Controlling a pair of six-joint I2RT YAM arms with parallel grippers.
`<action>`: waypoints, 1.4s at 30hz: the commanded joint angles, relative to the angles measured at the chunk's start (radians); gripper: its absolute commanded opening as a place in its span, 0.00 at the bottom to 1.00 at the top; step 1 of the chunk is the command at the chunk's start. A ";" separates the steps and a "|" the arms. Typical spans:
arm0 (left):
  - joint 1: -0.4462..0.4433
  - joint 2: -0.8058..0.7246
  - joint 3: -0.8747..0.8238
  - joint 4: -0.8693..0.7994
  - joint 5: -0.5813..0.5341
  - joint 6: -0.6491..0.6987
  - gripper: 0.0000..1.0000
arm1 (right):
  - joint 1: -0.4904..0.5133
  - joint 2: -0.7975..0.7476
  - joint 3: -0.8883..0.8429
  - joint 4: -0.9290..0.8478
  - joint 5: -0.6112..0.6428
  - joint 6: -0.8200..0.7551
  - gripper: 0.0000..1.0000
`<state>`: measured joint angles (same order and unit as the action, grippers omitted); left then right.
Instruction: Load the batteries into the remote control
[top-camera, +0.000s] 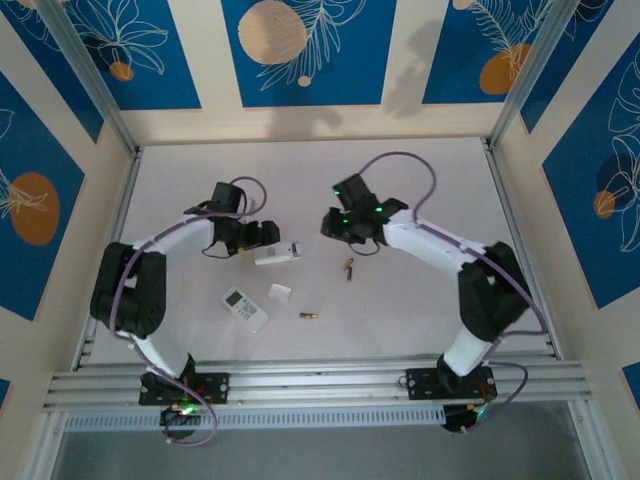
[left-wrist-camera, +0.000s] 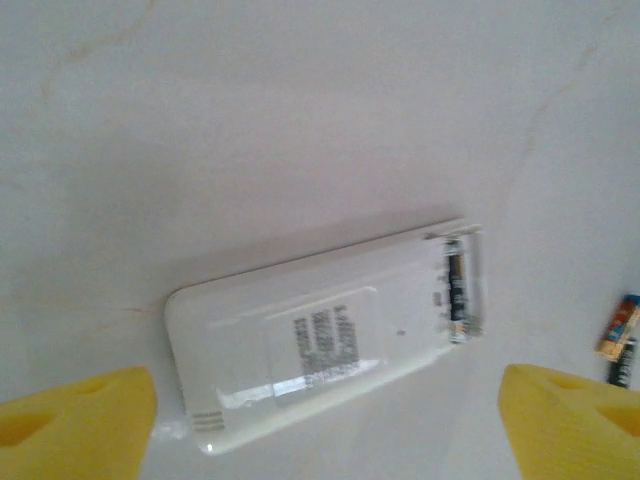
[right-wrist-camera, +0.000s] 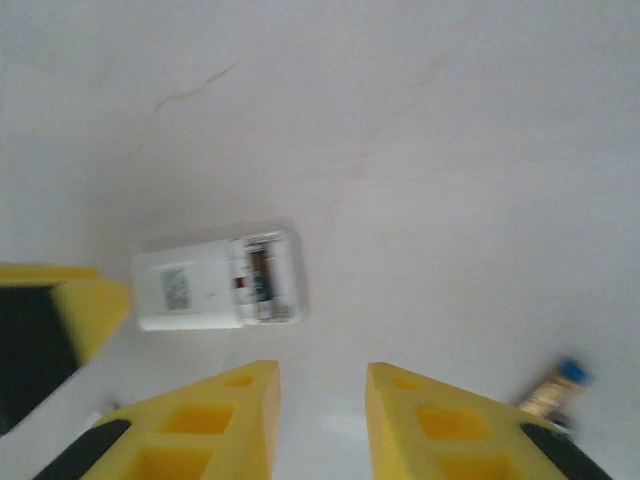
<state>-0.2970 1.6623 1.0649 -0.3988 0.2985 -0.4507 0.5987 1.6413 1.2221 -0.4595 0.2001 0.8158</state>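
Though spread wide, left jaws beside remote; right jaws slightly parted, empty; open tabletop around.

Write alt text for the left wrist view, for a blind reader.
A white remote lies back up on a white table, its battery compartment uncovered at the right end. The left gripper is open, yellow fingertips at the bottom corners; batteries lie at the right edge.

White bench, faint tan veins. White remote with grey printed label. Batteries coppery-orange and dark, one blue-ended. Left claw and right claw yellow. Blue wall panels, white leaf outlines, orange circles.
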 joint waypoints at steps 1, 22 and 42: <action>-0.008 -0.093 0.047 -0.066 -0.021 0.040 0.93 | -0.058 -0.002 -0.074 -0.129 0.016 0.057 0.30; -0.009 -0.266 0.001 -0.072 0.002 0.092 1.00 | 0.007 0.179 -0.050 -0.186 -0.029 -0.025 0.27; -0.009 -0.260 0.004 -0.071 0.012 0.085 1.00 | 0.035 0.116 -0.062 -0.235 0.049 -0.111 0.13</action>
<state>-0.2977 1.4010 1.0676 -0.4648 0.2886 -0.3645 0.6212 1.8313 1.1713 -0.6609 0.2207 0.7616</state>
